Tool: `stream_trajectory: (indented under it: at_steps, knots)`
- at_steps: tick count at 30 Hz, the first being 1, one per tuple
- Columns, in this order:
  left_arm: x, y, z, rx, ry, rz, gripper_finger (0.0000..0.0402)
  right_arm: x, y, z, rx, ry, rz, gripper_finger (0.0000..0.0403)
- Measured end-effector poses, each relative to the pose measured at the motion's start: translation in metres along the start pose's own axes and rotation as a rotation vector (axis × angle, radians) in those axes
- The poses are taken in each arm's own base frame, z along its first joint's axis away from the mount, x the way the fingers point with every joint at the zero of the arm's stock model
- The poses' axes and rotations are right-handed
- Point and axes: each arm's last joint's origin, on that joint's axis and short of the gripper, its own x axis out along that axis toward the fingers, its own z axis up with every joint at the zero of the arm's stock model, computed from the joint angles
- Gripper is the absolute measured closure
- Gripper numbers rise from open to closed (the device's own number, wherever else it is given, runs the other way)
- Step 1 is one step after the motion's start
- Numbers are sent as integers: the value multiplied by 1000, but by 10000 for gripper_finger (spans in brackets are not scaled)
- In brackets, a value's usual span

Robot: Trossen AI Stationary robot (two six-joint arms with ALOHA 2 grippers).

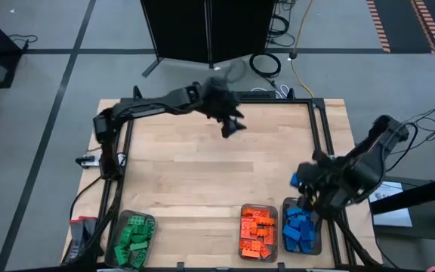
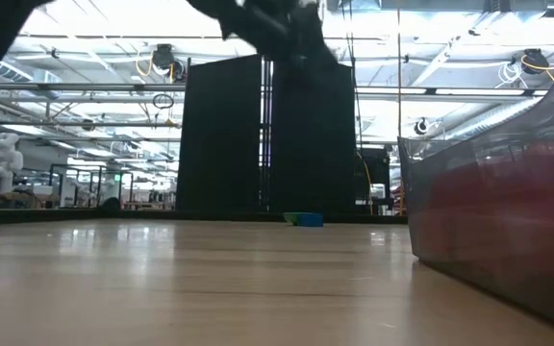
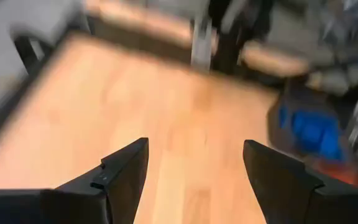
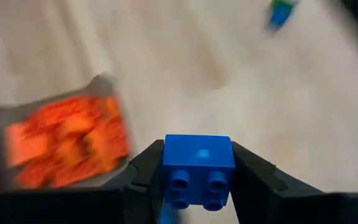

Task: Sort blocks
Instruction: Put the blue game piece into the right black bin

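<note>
My right gripper (image 4: 199, 149) is shut on a blue block (image 4: 199, 165) and hangs over the table's right side (image 1: 299, 181), just beyond the blue tray (image 1: 301, 231). The orange tray (image 1: 257, 231) and the green tray (image 1: 133, 239) stand along the near edge, each holding several blocks. My left gripper (image 3: 194, 163) is open with nothing between its fingers, up above the far middle of the table (image 1: 232, 123). A small blue-and-green block (image 2: 303, 219) lies on the table near the far edge, also seen in the right wrist view (image 4: 280, 14). My right gripper pinches the blue block by two opposite sides (image 4: 166, 158) between its two fingers. The fingers slant down toward the table. The block is lifted clear of the wood, and its studded face (image 4: 197, 183) is turned toward the wrist camera.
Bare wooden tabletop (image 1: 202, 181) fills the middle between the arms. A black frame (image 1: 319, 128) runs along the table's left, far and right sides. In the low view the clear tray wall (image 2: 498, 221) stands close at the right.
</note>
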Motion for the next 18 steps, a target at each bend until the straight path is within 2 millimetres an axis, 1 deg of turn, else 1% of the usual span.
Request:
stream_trajectory:
  at_steps: [2, 5, 8, 10, 12, 14, 15, 18]
  knots:
    - [22, 6, -15, -5, 77, -17, 139, 12, 11, -15, 39, 55, 66, 279]
    - [47, 14, -32, -32, 147, -67, 139, 34, 30, -39, 88, 128, 144, 279]
    - [70, 16, -47, -11, 199, -83, 139, 50, 37, -58, 138, 164, 173, 279]
    - [83, 15, -58, 17, 237, -54, 139, 60, 40, -70, 161, 200, 170, 279]
    - [92, 15, -65, 62, 266, 16, 139, 68, 40, -78, 182, 242, 158, 279]
    - [97, 16, -69, 100, 287, 96, 139, 71, 40, -84, 196, 285, 161, 279]
    - [99, 16, -71, 114, 298, 129, 139, 72, 39, -85, 195, 301, 161, 278]
    - [102, 16, -76, 151, 334, 207, 139, 72, 40, -86, 190, 310, 161, 259]
